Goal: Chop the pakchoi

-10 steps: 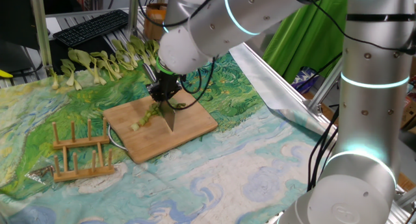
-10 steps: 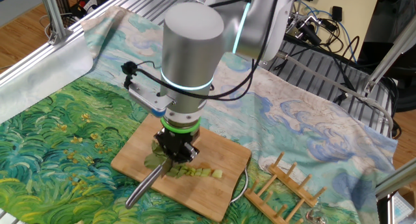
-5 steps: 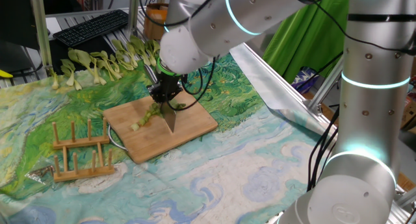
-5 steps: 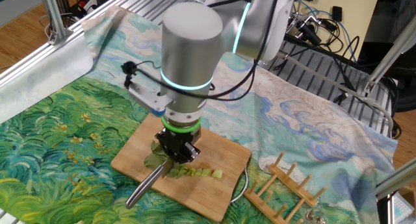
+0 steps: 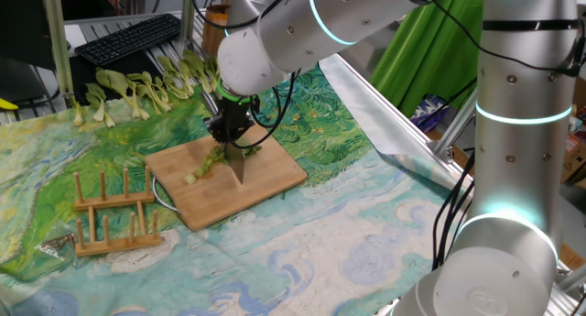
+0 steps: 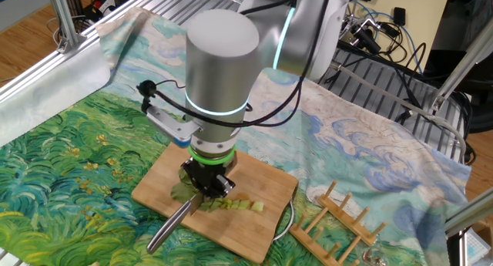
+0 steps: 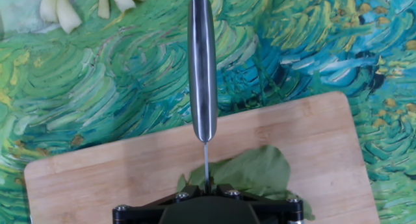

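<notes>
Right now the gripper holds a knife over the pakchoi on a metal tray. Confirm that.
Not quite. The gripper holds the knife over the pakchoi, but that lies on a wooden cutting board, not a metal tray; both fixed views show it.

I'm watching one fixed view looking across the table from beside the arm's base, the other facing it from the opposite side, higher. The hand view is peering straight down, close. All are sharing the cutting board (image 5: 228,180).
</notes>
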